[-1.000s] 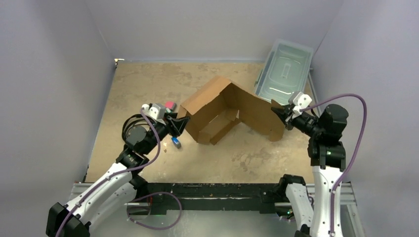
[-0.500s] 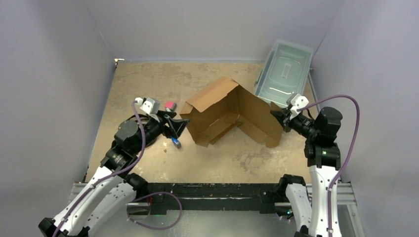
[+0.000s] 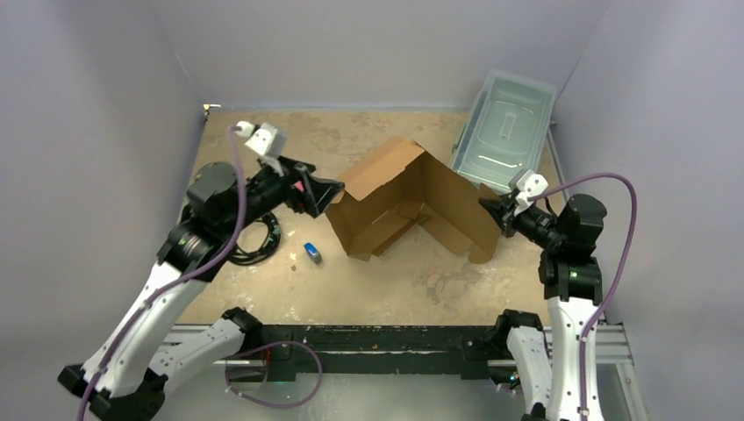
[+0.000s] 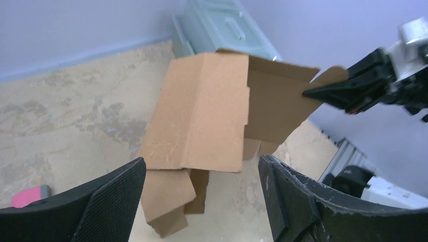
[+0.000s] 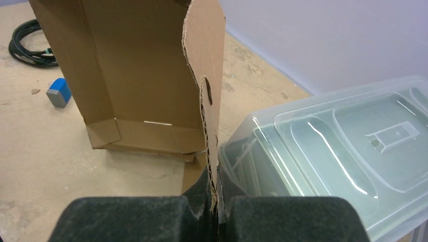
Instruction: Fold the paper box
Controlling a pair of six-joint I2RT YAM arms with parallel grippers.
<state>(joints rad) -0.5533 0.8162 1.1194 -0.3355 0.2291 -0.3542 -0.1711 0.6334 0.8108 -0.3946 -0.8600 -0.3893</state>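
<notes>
The paper box (image 3: 412, 206), a brown cardboard sheet, stands half-folded on the table with two walls upright and small flaps near the floor. My right gripper (image 3: 491, 210) is shut on the edge of its right wall; the right wrist view shows the corrugated edge of the paper box (image 5: 141, 75) pinched between the pads of the right gripper (image 5: 216, 201). My left gripper (image 3: 329, 195) hovers open just left of the box, touching nothing. In the left wrist view the left gripper (image 4: 202, 201) frames the paper box (image 4: 202, 116), its jaws standing wide, with the right gripper (image 4: 333, 91) beyond.
A clear plastic lidded bin (image 3: 507, 127) leans at the back right, close behind the right gripper, as the bin (image 5: 328, 141) shows from the wrist. A small blue object (image 3: 311, 253) lies left of the box. A black cable coil (image 3: 254, 246) and a pink item (image 4: 30, 195) lie nearby.
My left gripper has opened wide and risen up and back from the box's left flap. The box has shifted slightly. The right gripper keeps its hold.
</notes>
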